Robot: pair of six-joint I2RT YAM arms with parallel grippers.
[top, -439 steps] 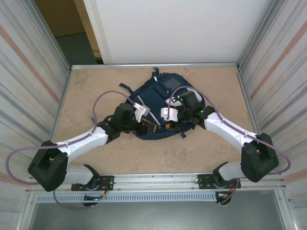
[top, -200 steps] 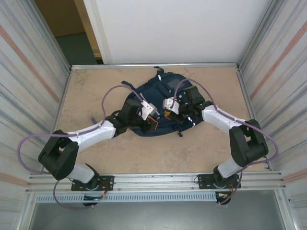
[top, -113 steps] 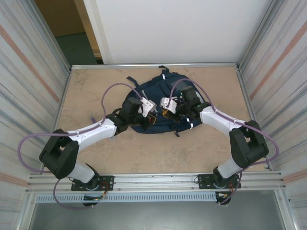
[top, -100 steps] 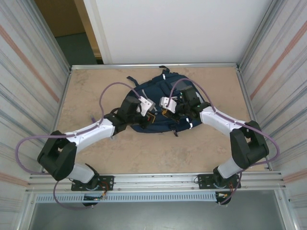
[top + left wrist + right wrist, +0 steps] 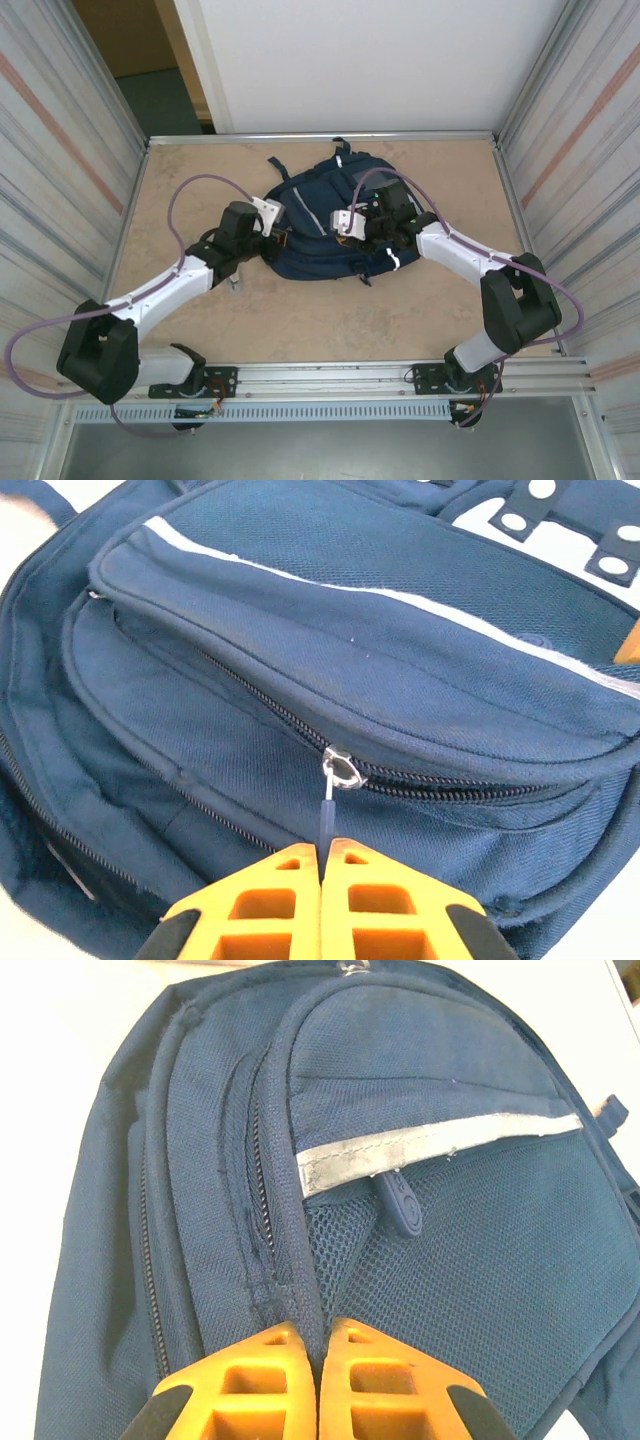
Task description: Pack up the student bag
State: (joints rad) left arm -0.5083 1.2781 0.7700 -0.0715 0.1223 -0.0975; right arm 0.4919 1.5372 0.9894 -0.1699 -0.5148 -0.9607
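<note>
pinching shut, left gripper (image 5: 320, 848) holds a metal zipper pull (image 5: 328, 798), right gripper (image 5: 318, 1332) the woven student bag (image 5: 430, 1090).

Inspection finds no legible text, label, brand, number or sign. The student bag (image 5: 310, 200) presents plain navy fabric, and its grey stripe (image 5: 430, 1145) carries no print in the right wrist view. Any marking on the rubber zip tab (image 5: 402, 1205) is too small to read.
</note>
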